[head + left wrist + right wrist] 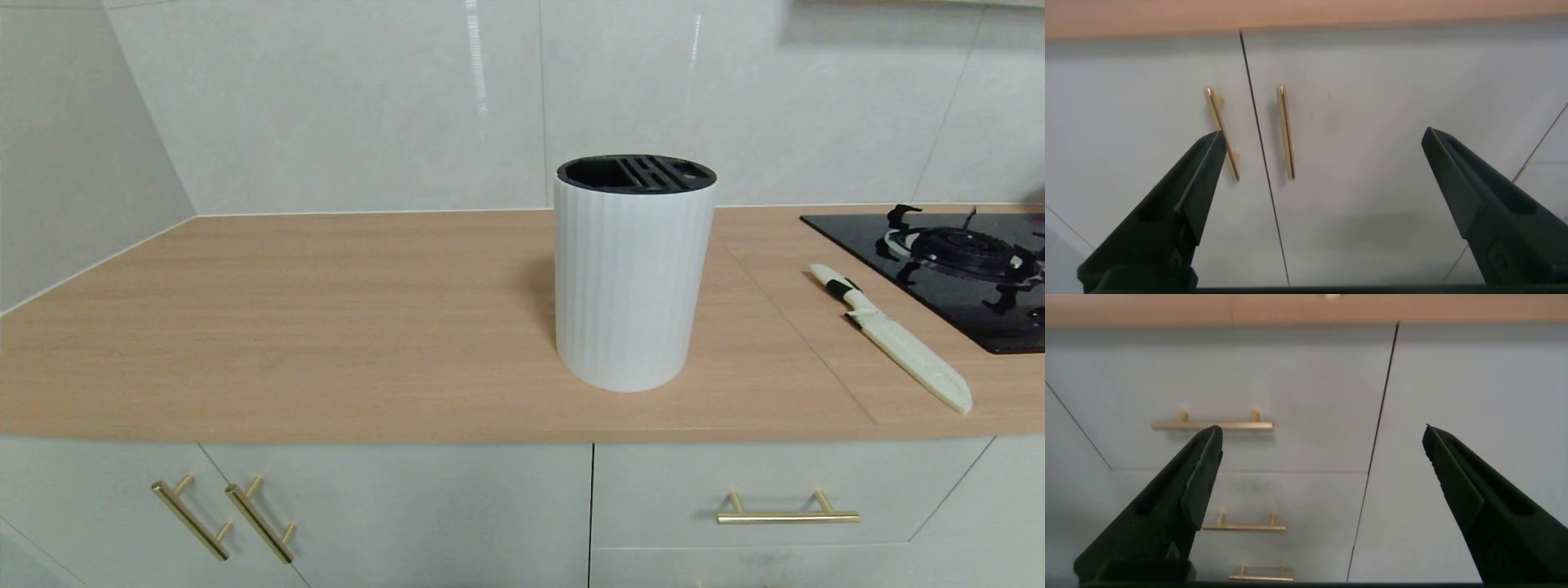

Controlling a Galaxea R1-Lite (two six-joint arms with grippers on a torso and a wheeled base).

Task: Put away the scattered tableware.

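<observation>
Counter (326, 327) bears knife (894, 338), well right of holder (633, 278).

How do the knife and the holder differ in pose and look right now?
The knife lies flat on the counter beside the stove; the holder stands upright mid-counter. The knife is long and slim; the holder is a wide ribbed cylinder. The knife's black is a band on its handle; the holder's black is its slotted top. Both are mostly pale and rest on the same counter, apart.
</observation>
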